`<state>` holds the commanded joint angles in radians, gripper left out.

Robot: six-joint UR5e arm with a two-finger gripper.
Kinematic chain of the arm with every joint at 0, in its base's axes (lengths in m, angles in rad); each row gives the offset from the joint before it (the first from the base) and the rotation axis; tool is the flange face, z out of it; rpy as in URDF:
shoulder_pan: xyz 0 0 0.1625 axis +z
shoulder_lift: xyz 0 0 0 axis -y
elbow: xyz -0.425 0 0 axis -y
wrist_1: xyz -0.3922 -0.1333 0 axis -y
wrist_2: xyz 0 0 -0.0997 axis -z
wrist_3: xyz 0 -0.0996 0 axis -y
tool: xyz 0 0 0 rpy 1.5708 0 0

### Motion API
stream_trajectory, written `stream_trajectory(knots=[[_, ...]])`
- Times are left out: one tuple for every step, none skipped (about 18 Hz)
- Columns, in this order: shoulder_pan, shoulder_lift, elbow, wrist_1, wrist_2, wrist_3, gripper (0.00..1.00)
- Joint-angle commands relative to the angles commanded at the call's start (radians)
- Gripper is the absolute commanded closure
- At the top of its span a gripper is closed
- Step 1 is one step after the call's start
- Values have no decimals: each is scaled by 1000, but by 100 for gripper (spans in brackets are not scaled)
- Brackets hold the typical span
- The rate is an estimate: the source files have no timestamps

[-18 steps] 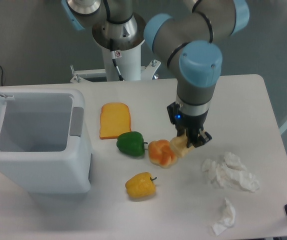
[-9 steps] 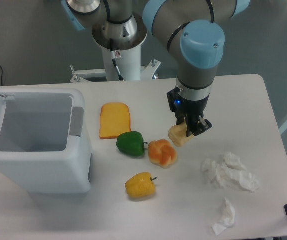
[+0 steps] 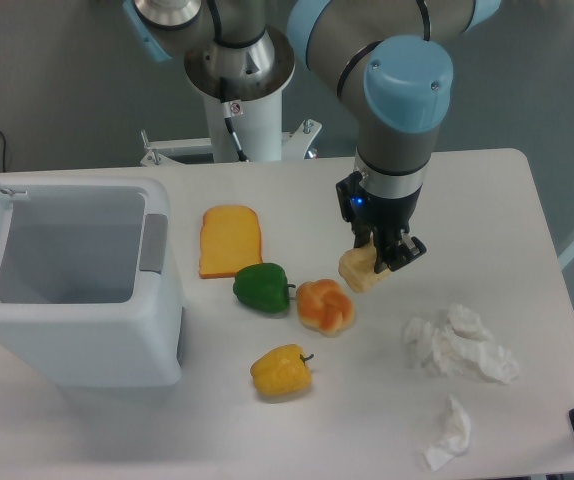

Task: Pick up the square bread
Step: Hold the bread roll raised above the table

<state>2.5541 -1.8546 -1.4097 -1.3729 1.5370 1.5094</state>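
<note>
The small pale tan blocky square bread [image 3: 358,270], judged light, soft and crushable, hangs above the white counter [image 3: 487,220] beside the round orange knotted bun [image 3: 325,305], clamped across its upper end by the black two-finger pincer [image 3: 385,255].

Right of centre in the frame, the gripper [image 3: 379,260] held the square bread [image 3: 358,270] clamped between its fingers. The round orange bun [image 3: 325,305] lay just below-left of it, apart, beside the green pepper [image 3: 262,287].

Glossy green pepper [image 3: 261,287]; crumpled paper tissue [image 3: 459,344]; matt table [image 3: 487,200].
</note>
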Motion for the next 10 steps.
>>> stream_trajectory(knots=[[0,0,-2,0,0,-2,50],[0,2,-2,0,-2,-2,50],[0,2,0,2,-6,-2,50],[0,2,0,2,-6,-2,50],[0,2,1,2,-8,-2,50],[2,2,3,2,-8,-5,50],[0,2,3,2,-8,-6,50],[0,2,3,2,-6,-8,50],[2,2,3,2,-6,-8,50],[2,2,3,2,-8,-8,50]])
